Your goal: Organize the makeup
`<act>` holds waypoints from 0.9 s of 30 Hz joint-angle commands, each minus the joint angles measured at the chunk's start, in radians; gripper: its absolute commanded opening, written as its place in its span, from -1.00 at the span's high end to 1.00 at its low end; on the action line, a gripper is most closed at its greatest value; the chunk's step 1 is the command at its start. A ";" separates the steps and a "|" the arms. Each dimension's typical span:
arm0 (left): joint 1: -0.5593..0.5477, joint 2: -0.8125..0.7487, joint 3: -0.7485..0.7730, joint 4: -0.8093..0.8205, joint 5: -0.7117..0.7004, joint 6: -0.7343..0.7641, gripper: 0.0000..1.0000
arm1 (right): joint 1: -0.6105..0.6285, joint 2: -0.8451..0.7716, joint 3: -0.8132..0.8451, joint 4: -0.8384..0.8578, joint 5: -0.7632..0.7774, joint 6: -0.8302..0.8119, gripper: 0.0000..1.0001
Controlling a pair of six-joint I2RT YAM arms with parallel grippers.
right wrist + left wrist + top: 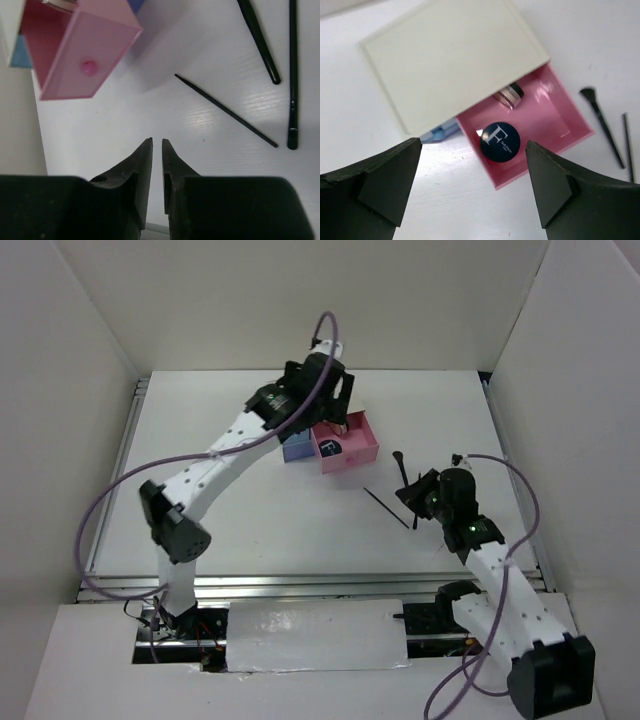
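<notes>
The round dark-blue compact marked "F" [500, 141] lies in the open pink drawer [547, 117], with a round jar [510, 95] behind it near the white box [455, 60]. My left gripper [475, 185] is open and empty, held above the table just in front of the drawer. In the top view it [330, 405] hangs over the box. Two black brushes [257, 37] and a thin black stick [225, 110] lie on the table. My right gripper [157, 142] is shut and empty, just short of the stick. No pencils or red tube are in view.
A blue drawer [440, 132] sticks out a little beside the pink one. The pink drawer's front has a round knob [89, 67]. White walls enclose the table [250, 530] on three sides.
</notes>
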 commanded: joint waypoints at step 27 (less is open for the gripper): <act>0.013 -1.184 -1.205 0.031 -0.123 -0.161 -0.99 | 0.110 0.916 0.475 0.509 -0.057 0.209 1.00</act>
